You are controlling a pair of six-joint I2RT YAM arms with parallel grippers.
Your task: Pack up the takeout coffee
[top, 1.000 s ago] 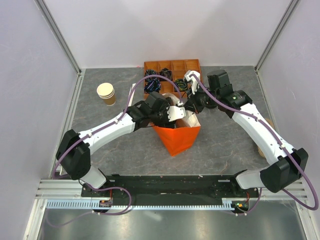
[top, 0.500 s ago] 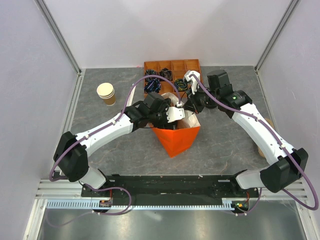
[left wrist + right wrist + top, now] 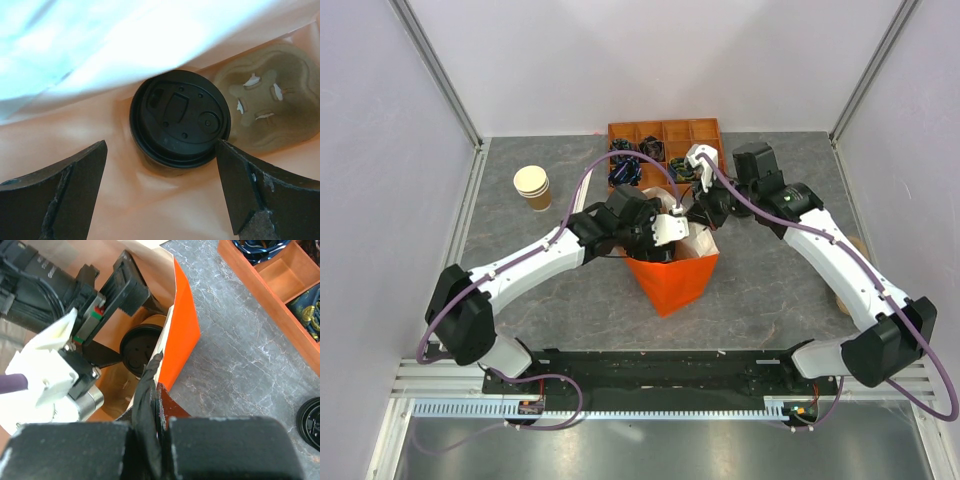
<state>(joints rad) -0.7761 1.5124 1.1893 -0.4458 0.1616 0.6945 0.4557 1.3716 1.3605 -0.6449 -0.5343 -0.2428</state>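
On grey tabletop [image 3: 770, 290], bag [image 3: 670, 282] holds takeout coffee [image 3: 180, 117] between spread left jaws; right jaws seemingly pinch bag.

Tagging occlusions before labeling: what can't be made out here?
Takeout coffee: left wrist shows only its lid; cup wall hidden beneath.
Top external: coffee hidden inside orange bag, under left gripper.
Loose black lid: right wrist, cut by right edge.
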